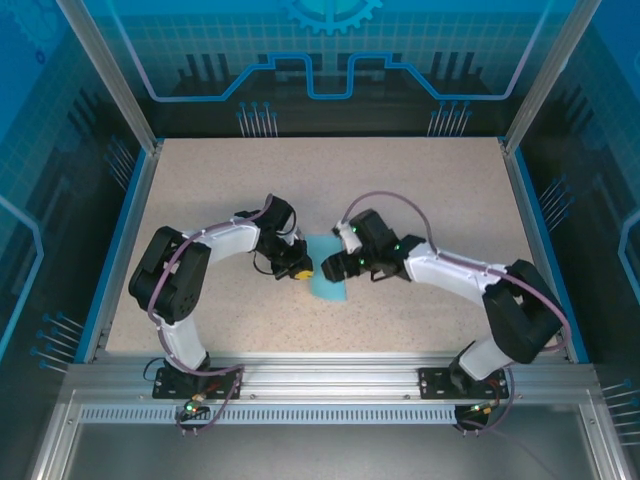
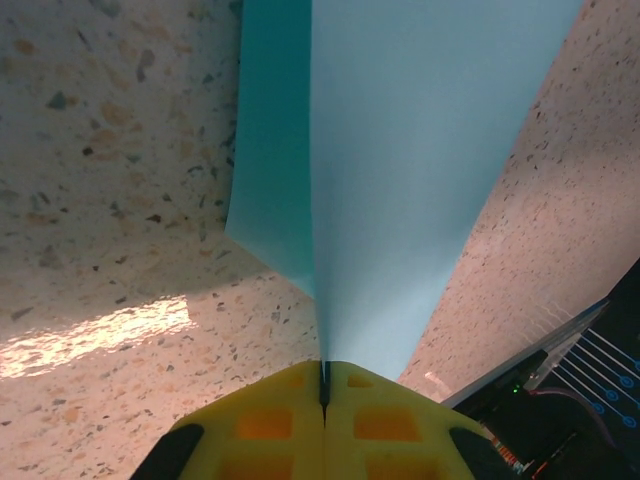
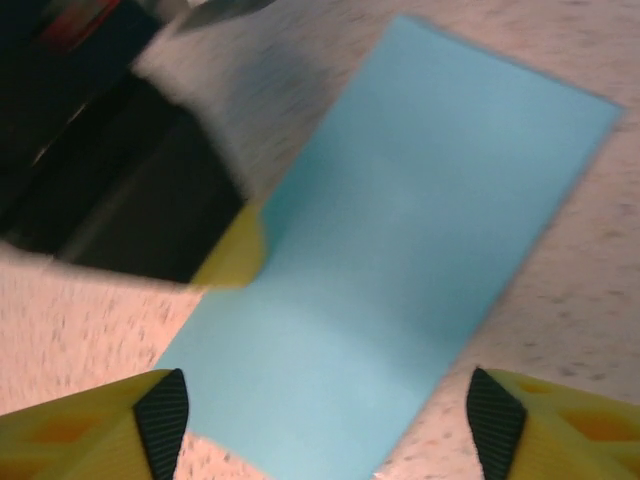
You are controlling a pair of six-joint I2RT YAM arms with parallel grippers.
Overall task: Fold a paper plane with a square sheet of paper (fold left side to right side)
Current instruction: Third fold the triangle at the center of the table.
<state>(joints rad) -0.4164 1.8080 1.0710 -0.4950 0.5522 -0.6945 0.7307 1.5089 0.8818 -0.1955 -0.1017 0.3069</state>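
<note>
Clamping blue paper is the left gripper; right gripper gapes.

You won't find any readable text, label, brand name or number in these views. The closest thing to a sign is the light-blue gear emblem at the top of the dark blue grid-patterned back panel, with circuit-style lines drawn beneath it. It carries no lettering you could read.
</note>
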